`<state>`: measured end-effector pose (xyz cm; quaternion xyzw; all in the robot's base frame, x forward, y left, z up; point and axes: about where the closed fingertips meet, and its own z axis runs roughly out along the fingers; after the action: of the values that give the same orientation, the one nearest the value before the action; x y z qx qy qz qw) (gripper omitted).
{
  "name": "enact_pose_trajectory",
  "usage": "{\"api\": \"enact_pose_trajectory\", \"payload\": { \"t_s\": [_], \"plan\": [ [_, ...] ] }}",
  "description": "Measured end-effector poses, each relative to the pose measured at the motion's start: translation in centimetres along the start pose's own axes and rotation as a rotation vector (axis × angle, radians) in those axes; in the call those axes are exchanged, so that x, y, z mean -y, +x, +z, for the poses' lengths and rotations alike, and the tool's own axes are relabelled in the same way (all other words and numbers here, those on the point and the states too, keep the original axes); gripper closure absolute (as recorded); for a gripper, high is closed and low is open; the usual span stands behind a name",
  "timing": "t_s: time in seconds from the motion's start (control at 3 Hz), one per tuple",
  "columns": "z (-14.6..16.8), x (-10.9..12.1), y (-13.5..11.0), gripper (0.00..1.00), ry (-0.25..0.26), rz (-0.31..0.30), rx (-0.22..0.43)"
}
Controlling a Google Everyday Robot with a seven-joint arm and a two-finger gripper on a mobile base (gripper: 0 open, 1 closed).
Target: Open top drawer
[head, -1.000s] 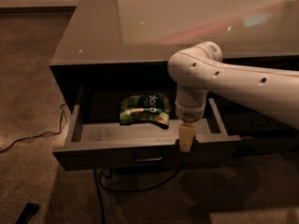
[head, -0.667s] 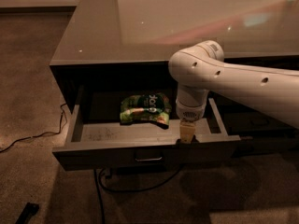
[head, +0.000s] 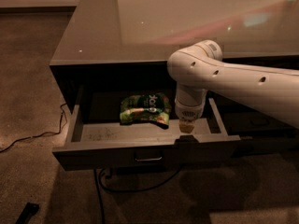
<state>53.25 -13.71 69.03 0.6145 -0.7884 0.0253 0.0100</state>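
Note:
The top drawer (head: pixel 93 157) stands pulled out from under the glossy counter, its flat dark front facing me with a small metal bar pull (head: pixel 148 158) at its centre. Its grey tray-like inside holds a green snack bag (head: pixel 144 109). My white arm reaches in from the right. My gripper (head: pixel 187 127) points down over the right part of the drawer, its tan tip just behind the top edge of the drawer front, right of the pull.
The glossy counter top (head: pixel 154 22) overhangs the drawer. A black cable (head: pixel 32 136) runs over the brown carpet at the left and under the drawer. A small dark object (head: pixel 27 212) lies on the floor at bottom left.
My gripper has mostly closed, its tip moving from low against the drawer front's top edge to just above it. The drawer stays open as before.

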Motion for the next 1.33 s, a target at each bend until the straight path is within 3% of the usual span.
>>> {"api": "enact_pose_trajectory", "payload": {
  "t_s": [0.33,1.33],
  "plan": [
    [0.5,0.4,-0.3,1.0,-0.007,-0.004,0.003],
    [4.9,1.9,-2.4,1.0,-0.03,-0.097,0.006]
  ]
}}
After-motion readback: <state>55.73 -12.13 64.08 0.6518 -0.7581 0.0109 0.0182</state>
